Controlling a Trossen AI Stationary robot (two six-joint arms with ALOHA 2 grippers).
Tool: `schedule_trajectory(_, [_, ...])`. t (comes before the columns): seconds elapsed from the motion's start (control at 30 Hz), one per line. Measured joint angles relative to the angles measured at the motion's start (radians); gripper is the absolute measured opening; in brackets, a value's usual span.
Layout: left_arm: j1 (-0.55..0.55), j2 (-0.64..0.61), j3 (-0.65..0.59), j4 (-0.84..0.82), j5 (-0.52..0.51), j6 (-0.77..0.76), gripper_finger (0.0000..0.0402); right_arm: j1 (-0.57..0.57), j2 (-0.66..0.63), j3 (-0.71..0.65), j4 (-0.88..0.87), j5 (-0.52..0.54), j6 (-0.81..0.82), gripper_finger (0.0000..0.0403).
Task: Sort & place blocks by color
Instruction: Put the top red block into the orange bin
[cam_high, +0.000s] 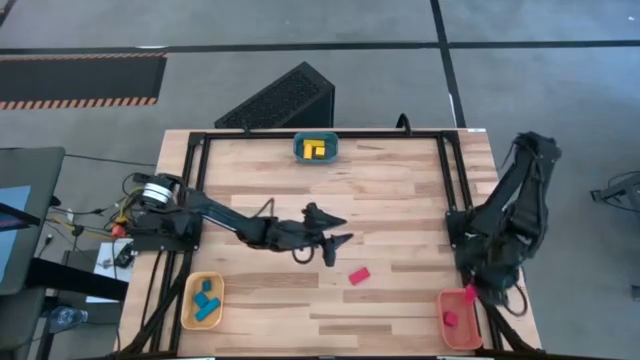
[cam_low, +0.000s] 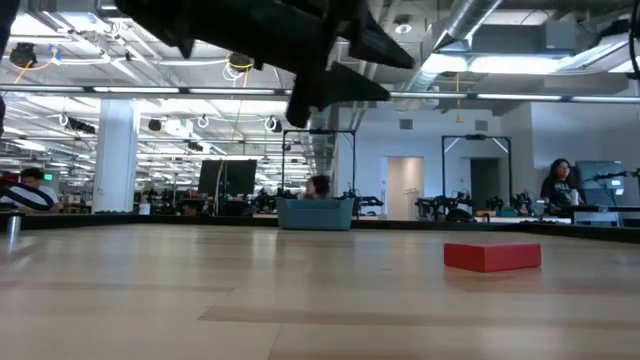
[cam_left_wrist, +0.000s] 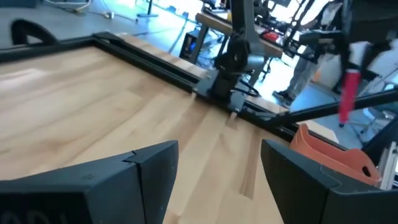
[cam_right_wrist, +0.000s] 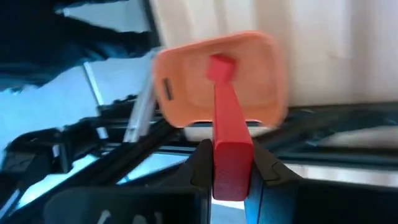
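A red block lies flat on the bare wood near the table's middle, angled slightly. A long red bar is pinched by the right gripper above the orange-red tray, where another red block rests. Two yellow blocks sit in the teal tray at the far edge; blue blocks fill the yellow tray, near left.

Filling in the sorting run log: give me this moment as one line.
left gripper: open, above bare table | right gripper: shut on red bar, over orange-red tray | red block: loose on table
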Motion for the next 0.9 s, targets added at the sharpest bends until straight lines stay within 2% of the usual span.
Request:
schedule_trajectory(0.1, [0.001,0.082,0.09,-0.004,0.038,0.032,0.0219,0.04,0.045,-0.031,0.141,0.0,0.025,0.005])
schedule_trajectory(0.2, [0.001,0.153,0.195,-0.06,0.093,0.095,0.0219,0.071,0.106,-0.05,0.203,-0.012,0.042,0.0051])
schedule_trajectory(0.33, [0.001,0.221,0.342,-0.276,0.135,0.137,0.0219,0.096,0.194,-0.052,0.243,-0.049,0.041,0.0052])
schedule_trajectory(0.43, [0.003,0.262,0.439,-0.454,0.16,0.142,0.0219,0.103,0.24,-0.051,0.26,-0.048,0.048,0.0068])
schedule_trajectory(0.57, [0.007,0.321,0.529,-0.608,0.199,0.114,0.0219,0.101,0.281,-0.052,0.265,-0.049,0.054,0.0132])
schedule_trajectory(0.77, [0.008,0.404,0.612,-0.627,0.321,0.082,0.0219,0.096,0.306,-0.052,0.257,-0.041,0.048,0.0245])
schedule_trajectory(0.9, [0.004,0.435,0.64,-0.631,0.342,0.053,0.0219,0.078,0.293,-0.052,0.21,-0.002,0.04,0.0278])
